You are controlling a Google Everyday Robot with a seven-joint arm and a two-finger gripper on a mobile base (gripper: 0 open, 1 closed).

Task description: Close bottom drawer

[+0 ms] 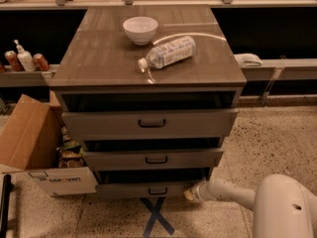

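Looking at the cabinet [99, 58], I find my gripper [189, 195] just beside the right end of its part-open bottom drawer [129, 190]; I cannot tell its grip.

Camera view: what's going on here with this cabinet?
The robot's arm reaches in low from the right, with its pincer at the right end of the bottom drawer, apparently to push it shut. That drawer stands partly open, as do the middle drawer and top drawer above it. A white bowl and a plastic bottle on its side sit on the cabinet top.
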